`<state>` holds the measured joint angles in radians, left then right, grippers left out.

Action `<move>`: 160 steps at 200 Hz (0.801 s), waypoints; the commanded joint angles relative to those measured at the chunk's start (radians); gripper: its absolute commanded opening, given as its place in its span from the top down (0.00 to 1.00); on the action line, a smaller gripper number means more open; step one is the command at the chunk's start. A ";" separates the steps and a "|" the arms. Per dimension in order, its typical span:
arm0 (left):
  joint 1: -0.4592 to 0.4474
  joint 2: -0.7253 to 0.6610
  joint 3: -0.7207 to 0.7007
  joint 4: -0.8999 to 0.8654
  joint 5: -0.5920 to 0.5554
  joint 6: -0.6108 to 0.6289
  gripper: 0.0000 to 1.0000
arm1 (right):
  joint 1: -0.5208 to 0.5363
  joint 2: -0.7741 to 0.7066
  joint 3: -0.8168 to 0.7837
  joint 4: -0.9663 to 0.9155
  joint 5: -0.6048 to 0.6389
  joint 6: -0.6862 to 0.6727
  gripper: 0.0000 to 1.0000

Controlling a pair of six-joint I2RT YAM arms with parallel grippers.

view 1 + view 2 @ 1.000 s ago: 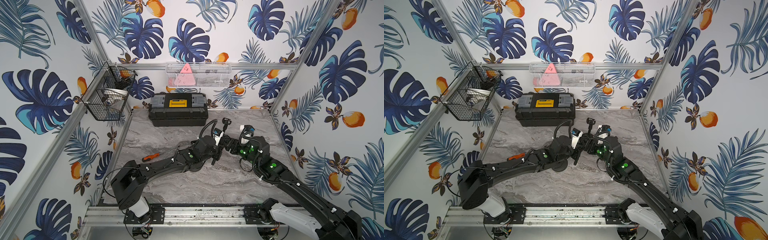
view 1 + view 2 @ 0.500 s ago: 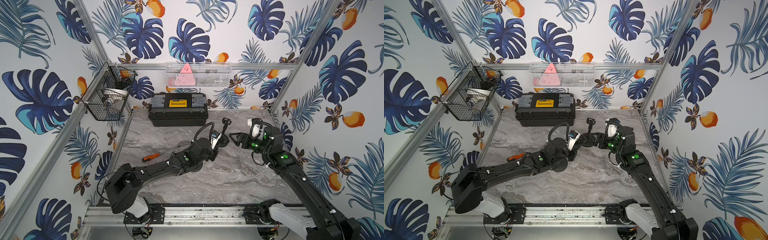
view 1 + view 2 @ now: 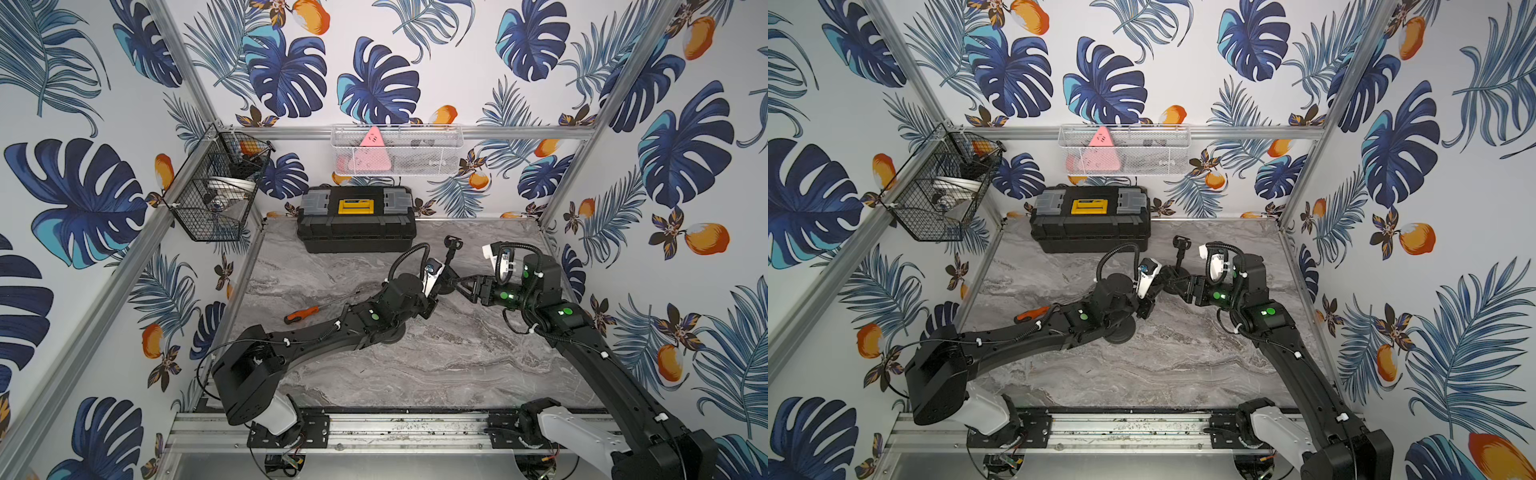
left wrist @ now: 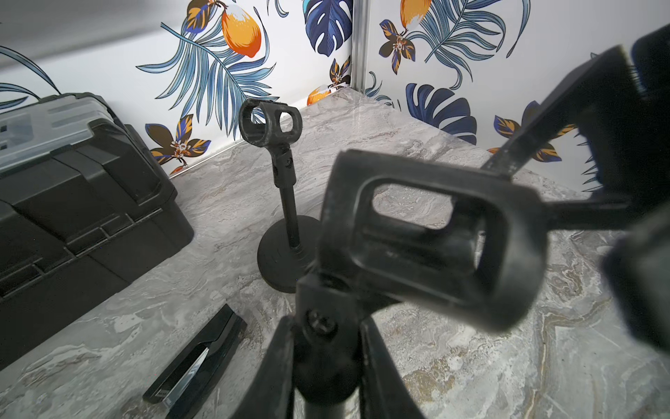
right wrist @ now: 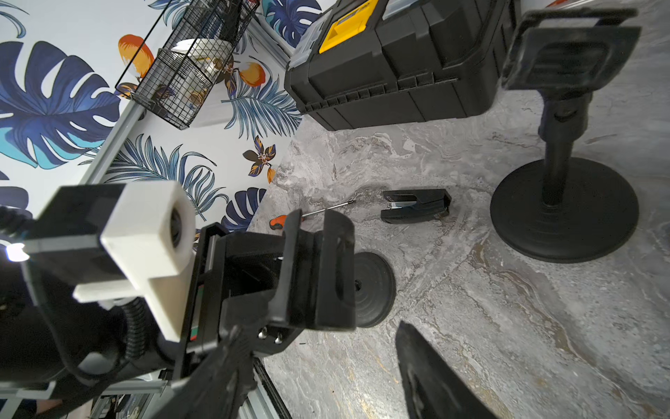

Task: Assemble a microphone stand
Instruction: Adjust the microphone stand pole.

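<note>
My left gripper [image 4: 326, 326] is shut on the stem of a black microphone clip [image 4: 431, 235], held above the table. In both top views it [image 3: 436, 286] [image 3: 1152, 297] sits mid-table. My right gripper [image 3: 459, 284] [image 5: 321, 333] is open, its fingers [image 4: 544, 119] spread at the clip's far end, with the clip just beyond them in its own view. A loose round base [image 5: 373, 290] [image 3: 390, 336] lies flat under my left arm. An assembled microphone stand [image 4: 286, 181] [image 5: 562, 210] [image 3: 451, 249] stands upright just behind both grippers.
A black toolbox [image 3: 357, 224] with a yellow latch sits against the back wall. An orange-handled screwdriver [image 3: 301, 314] and a black stapler [image 5: 417, 206] lie on the table to the left. Wire baskets [image 3: 216, 195] hang on the left and back walls.
The right gripper drew back to the right, away from the left one, then came back beside the clip with its jaws still open. The left arm shifted only slightly, still holding the clip.
</note>
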<state>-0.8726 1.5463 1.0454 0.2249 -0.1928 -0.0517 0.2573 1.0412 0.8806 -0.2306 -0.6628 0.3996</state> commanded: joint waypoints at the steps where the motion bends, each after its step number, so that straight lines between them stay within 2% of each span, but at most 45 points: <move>1: 0.003 0.006 0.004 0.054 0.034 -0.011 1.00 | 0.010 0.006 -0.015 0.075 0.015 0.063 0.37; 36: 0.003 0.022 0.014 0.047 0.051 -0.015 1.00 | 0.044 0.018 -0.019 0.098 0.033 0.079 0.40; 82: 0.001 0.013 0.006 0.055 0.066 -0.002 1.00 | 0.086 0.003 -0.010 0.057 0.181 0.072 0.65; 112: 0.001 0.002 -0.022 0.089 0.104 0.044 1.00 | 0.086 0.015 0.015 0.012 0.222 0.053 0.79; 160: 0.001 -0.036 -0.092 0.141 0.158 0.209 1.00 | 0.078 0.045 0.087 -0.091 0.211 -0.008 0.84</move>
<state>-0.8688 1.5421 0.9886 0.2989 -0.1230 0.0177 0.3447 1.0718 0.9253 -0.2794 -0.5255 0.4576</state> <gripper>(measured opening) 0.249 0.291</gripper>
